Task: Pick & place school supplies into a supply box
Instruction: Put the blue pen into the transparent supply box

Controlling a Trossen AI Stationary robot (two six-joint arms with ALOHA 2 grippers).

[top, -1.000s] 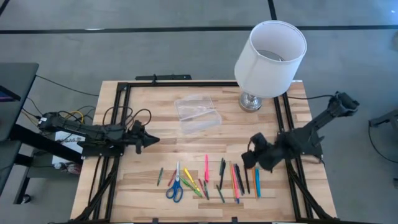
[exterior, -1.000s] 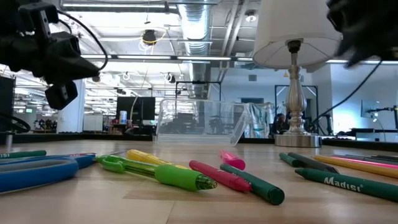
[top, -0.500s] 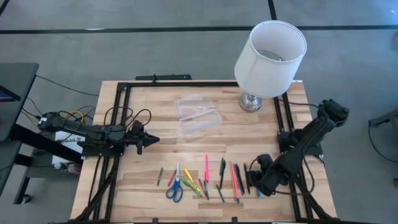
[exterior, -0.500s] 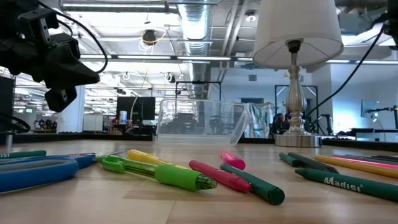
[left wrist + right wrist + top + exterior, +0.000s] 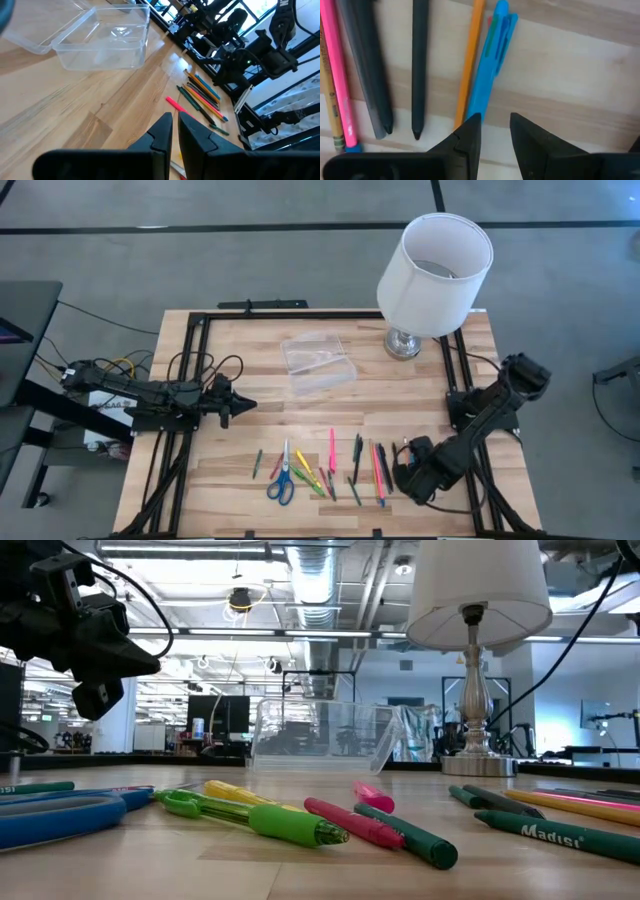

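Glossy blue plastic pen (image 5: 487, 75) beneath matte right pincer (image 5: 495, 131); fingers parted

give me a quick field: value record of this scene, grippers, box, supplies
left gripper: shut, empty, hovering above the table's left side
right gripper: open, low over the blue pen, nothing held
supply box: clear, open, empty, mid-table
supplies: pens and blue-handled scissors in a row along the near edge
lamp: far right corner

— Anything cut off? — Blue scissors (image 5: 60, 815), cropped by the low view's left edge; lampshade (image 5: 480, 585) top cropped too.
— Hidden? — Blue pen (image 5: 487, 75), lower end behind right gripper (image 5: 495, 131) fingers.
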